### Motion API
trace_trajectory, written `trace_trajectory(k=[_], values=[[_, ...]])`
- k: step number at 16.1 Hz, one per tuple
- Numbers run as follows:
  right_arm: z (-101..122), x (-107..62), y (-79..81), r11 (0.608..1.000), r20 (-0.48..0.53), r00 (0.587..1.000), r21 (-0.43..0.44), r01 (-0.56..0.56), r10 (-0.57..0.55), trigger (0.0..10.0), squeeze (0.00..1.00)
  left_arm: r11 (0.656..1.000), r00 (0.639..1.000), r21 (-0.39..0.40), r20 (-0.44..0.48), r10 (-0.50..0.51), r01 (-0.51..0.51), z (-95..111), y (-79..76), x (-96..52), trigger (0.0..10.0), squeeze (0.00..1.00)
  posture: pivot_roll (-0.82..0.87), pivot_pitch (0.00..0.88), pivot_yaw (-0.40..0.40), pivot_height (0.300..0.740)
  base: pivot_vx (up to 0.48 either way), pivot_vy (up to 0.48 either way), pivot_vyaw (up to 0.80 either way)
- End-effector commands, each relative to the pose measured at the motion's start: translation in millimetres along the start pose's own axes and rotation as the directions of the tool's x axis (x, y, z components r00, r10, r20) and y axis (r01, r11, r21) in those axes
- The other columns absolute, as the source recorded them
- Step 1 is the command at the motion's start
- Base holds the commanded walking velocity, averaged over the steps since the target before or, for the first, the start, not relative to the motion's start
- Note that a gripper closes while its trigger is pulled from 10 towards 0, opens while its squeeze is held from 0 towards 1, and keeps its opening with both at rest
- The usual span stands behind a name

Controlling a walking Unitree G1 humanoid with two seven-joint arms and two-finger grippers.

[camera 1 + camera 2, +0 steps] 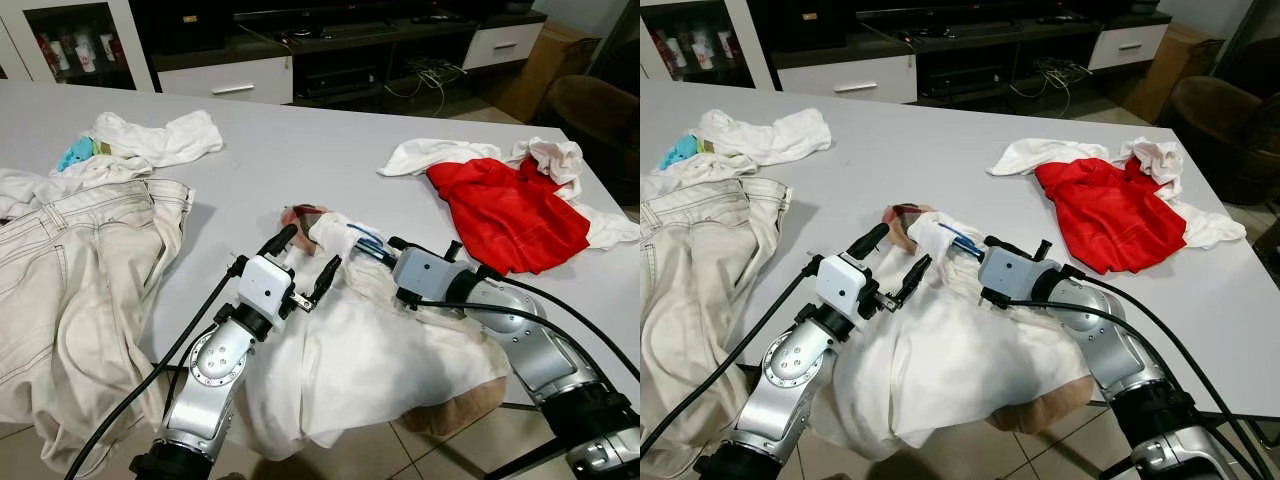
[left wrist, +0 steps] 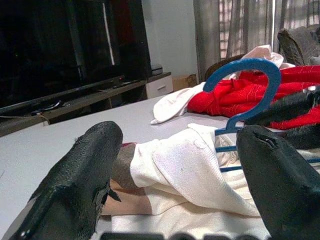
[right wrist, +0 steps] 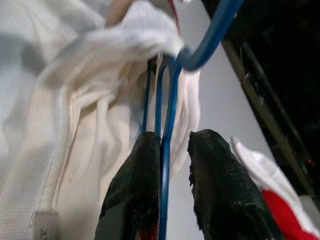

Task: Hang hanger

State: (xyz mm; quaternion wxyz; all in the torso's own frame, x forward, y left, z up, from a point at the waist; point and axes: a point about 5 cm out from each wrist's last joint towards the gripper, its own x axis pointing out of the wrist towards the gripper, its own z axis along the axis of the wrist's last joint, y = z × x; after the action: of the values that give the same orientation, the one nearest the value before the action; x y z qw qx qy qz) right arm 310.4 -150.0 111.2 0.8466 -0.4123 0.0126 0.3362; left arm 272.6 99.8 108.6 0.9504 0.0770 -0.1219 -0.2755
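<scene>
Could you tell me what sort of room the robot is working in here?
Most likely a home living room: a low TV cabinet runs behind the white table, a dark armchair stands beside it, and laundry such as the red garment lies about.

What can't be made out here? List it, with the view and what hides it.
1. Blue hanger: left wrist view shows its hook; the white garment covers one shoulder.
2. Right gripper: whether it pinches the hanger's wire; the fingers overlap it.
3. Items in the cabinet: too small in the left eye view.
</scene>
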Motion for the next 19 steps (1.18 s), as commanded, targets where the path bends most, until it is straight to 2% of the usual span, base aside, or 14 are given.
trace_trajectory(k=[1, 3, 4, 5, 6, 10, 15, 18, 19], values=[[-6, 3.5, 4.1, 0.999, -0.057, 0.998, 0.027, -0.023, 0.024, 10.0, 0.0, 1.0, 1.0, 0.012, 0.0, -0.004, 0.004, 1, 0.6, 3.1, 10.0, 0.0, -0.03, 0.0, -0.028, 0.74, 0.0, 0.0, 0.0], [-7, 7.2, 6.4, 0.999, -0.076, 0.997, 0.049, -0.017, 0.021, 10.0, 0.0, 1.0, 1.0, 0.011, 0.001, -0.005, 0.005, 0, 0.2, 3.7, 10.0, 0.0, -0.03, 0.0, -0.029, 0.74, 0.0, 0.0, 0.0], [-8, 8.2, 5.4, 0.998, -0.086, 0.996, 0.07, -0.006, 0.012, 7.9, 0.0, 1.0, 1.0, 0.011, 0.002, -0.005, 0.005, 0, 0.1, 3.9, 10.0, 0.0, -0.03, 0.0, -0.029, 0.74, 0.0, 0.0, 0.0], [-10, 8.9, 3.1, 0.996, -0.098, 0.995, 0.085, 0.008, 0.0, 1.1, 0.0, 1.0, 1.0, 0.011, 0.002, -0.004, 0.004, 0, 0.2, 4.0, 10.0, 0.0, -0.03, 0.0, -0.03, 0.74, 0.0, 0.0, 0.0], [-11, 9.1, 0.3, 0.995, -0.105, 0.994, 0.099, 0.022, -0.012, 0.0, 0.0, 1.0, 1.0, 0.012, 0.002, -0.003, 0.003, 0, 0.5, 4.0, 10.0, 0.0, -0.03, 0.0, -0.028, 0.74, 0.0, 0.0, 0.0], [-10, 6.3, -19.0, 0.981, -0.094, 0.989, 0.147, 0.126, -0.113, 0.0, 0.0, 1.0, 1.0, 0.016, 0.003, -0.003, 0.003, 0, 1.5, 4.0, 10.0, 0.0, -0.03, 0.0, -0.025, 0.74, 0.0, 0.0, 0.0], [-11, -8.5, -40.1, 0.96, -0.043, 0.976, 0.178, 0.216, -0.212, 0.0, 0.0, 1.0, 1.0, 0.021, 0.009, 0.01, -0.01, 2, 5.0, 6.1, 10.0, 0.0, -0.03, 0.0, -0.028, 0.74, 0.0, 0.0, 0.0], [-2, -15.8, -52.0, 0.952, 0.042, 0.965, 0.178, 0.25, -0.261, 0.0, 0.0, 1.0, 1.0, 0.021, 0.012, 0.015, -0.015, 2, 5.9, 6.6, 10.0, 0.0, -0.03, 0.0, -0.029, 0.74, 0.0, 0.0, 0.0], [5, -21.6, -54.4, 0.965, 0.118, 0.963, 0.131, 0.226, -0.242, 0.0, 0.0, 1.0, 1.0, 0.022, 0.014, 0.013, -0.014, 2, 6.5, 6.2, 10.0, 0.0, -0.03, 0.0, -0.029, 0.74, 0.0, 0.0, 0.0]])
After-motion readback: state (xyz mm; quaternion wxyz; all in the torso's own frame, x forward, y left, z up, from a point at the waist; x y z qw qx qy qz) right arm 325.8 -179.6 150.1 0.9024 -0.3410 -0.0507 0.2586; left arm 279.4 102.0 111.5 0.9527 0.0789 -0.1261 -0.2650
